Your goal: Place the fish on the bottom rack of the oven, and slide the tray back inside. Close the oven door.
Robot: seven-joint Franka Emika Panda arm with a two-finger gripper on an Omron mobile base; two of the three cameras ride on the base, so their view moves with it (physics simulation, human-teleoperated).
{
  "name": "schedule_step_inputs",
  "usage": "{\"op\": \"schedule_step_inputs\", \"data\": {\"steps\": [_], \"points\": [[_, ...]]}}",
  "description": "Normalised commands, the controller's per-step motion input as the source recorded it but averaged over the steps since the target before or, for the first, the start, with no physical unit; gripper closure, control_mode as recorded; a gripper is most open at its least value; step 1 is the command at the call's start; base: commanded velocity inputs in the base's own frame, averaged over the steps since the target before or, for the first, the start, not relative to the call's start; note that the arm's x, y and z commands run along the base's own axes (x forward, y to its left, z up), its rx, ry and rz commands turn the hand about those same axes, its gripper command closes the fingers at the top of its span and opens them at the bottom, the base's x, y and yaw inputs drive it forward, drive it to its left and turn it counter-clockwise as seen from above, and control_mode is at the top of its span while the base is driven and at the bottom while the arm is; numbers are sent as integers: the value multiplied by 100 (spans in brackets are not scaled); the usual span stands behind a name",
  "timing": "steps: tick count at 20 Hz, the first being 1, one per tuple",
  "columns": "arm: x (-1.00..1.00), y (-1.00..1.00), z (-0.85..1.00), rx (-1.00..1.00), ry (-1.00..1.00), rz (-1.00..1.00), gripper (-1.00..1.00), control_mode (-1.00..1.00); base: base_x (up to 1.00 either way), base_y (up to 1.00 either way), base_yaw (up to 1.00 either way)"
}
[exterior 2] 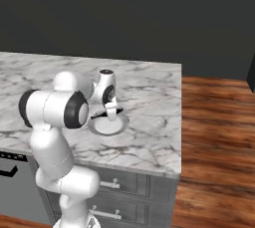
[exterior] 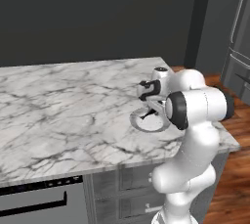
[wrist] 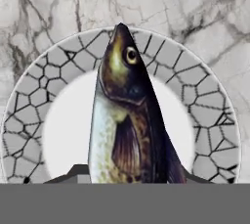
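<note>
The fish, dark-backed with a pale belly, is held above a round plate with a cracked-mosaic rim. My gripper straddles its rear half, and the fingertips sit tight against both flanks. On the marble counter near its right end, the plate shows under the gripper, with the fish a dark sliver above it. From the other side the gripper stands over the plate. The oven sits below the counter at lower left, front panel upright. The bottom rack, or tray, is hidden.
The marble counter stretches far to the left of the plate. Its front edge and right corner lie close to the plate. Grey drawers sit below. A tall grey fridge stands at the right over wooden floor.
</note>
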Motion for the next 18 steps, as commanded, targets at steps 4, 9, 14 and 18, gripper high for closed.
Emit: {"op": "schedule_step_inputs", "data": {"steps": [4, 9, 14, 18], "points": [[-75, 0, 85, -12, -27, 5, 100, -100, 0, 0, 0], [-92, -1, 63, -8, -38, 7, 100, -100, 0, 0, 0], [-85, -3, 47, -5, -35, 6, 100, -100, 0, 0, 0], [-89, -13, 39, -3, -30, 5, 100, -100, 0, 0, 0]]}}
